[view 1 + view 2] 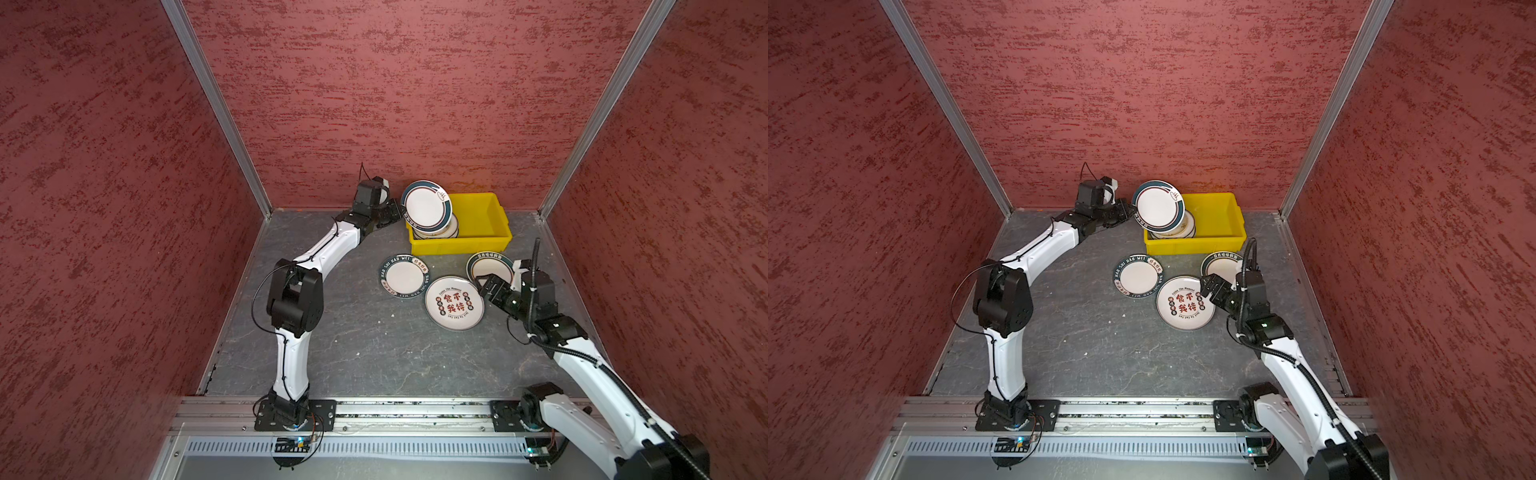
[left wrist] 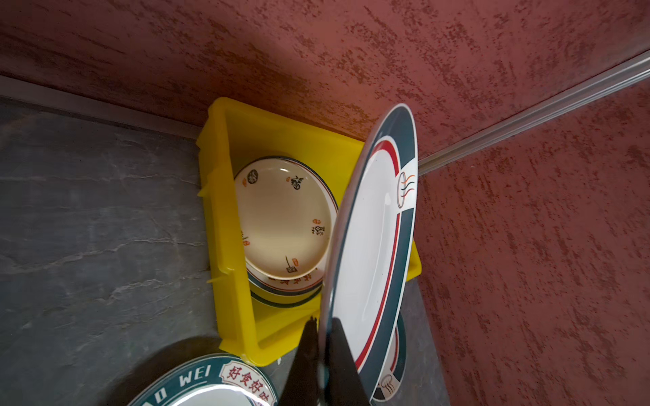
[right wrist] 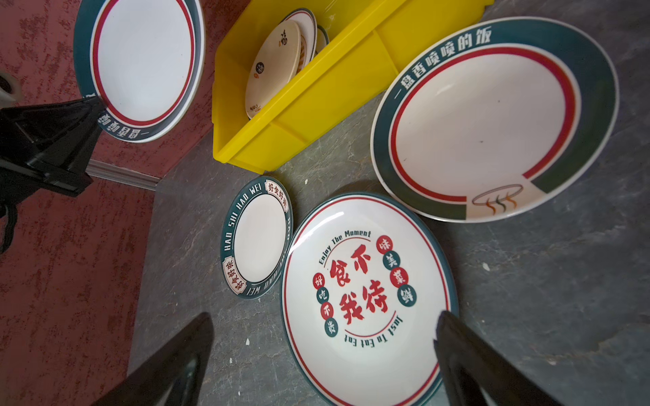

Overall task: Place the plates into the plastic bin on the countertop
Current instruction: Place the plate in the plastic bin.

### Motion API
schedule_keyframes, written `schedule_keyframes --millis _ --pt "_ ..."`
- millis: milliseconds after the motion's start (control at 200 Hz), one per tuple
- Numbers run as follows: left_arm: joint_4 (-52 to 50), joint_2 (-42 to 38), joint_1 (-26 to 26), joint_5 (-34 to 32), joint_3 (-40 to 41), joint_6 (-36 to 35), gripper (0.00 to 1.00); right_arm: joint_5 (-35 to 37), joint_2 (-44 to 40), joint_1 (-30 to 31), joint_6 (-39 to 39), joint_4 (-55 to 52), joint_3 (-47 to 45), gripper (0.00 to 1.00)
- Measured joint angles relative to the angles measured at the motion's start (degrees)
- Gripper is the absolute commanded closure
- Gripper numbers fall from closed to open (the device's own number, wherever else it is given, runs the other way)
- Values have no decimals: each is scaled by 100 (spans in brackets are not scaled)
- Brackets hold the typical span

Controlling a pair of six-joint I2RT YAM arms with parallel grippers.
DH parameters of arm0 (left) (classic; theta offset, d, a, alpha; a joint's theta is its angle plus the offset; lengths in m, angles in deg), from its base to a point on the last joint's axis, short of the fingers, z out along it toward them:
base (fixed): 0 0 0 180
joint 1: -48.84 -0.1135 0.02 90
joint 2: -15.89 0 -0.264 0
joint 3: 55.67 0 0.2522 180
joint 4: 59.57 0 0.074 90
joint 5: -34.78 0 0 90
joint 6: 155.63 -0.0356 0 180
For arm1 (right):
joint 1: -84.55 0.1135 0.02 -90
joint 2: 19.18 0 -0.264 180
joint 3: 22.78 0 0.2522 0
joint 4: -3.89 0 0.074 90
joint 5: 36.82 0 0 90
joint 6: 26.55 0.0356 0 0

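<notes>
Left end effector (image 2: pixel 322 325): clamped tight on the rim of a teal-rimmed plate (image 1: pixel 426 205), held tilted over the bin's (image 1: pixel 461 245) left end.
Right end effector (image 3: pixel 325 316): spread wide, empty, above the red-lettered plate (image 1: pixel 454 302) on the counter (image 1: pixel 353 332) in front of the bin.

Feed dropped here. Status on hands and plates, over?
Left hand shut on teal-rimmed plate, tilted over yellow bin. Right hand open beside red-character plate. Three plates on countertop. Stack in bin beneath held plate.
</notes>
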Motion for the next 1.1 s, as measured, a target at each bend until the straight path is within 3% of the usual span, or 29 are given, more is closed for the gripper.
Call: schedule_keyframes --millis 511,1097 --pt "-992 1777 -52 -640 -1858 -168 100 -85 24 -2 -33 81 -151 1" --pt "-1453 2352 140 -748 -2736 -459 100 -33 -72 -9 -31 48 -219 1"
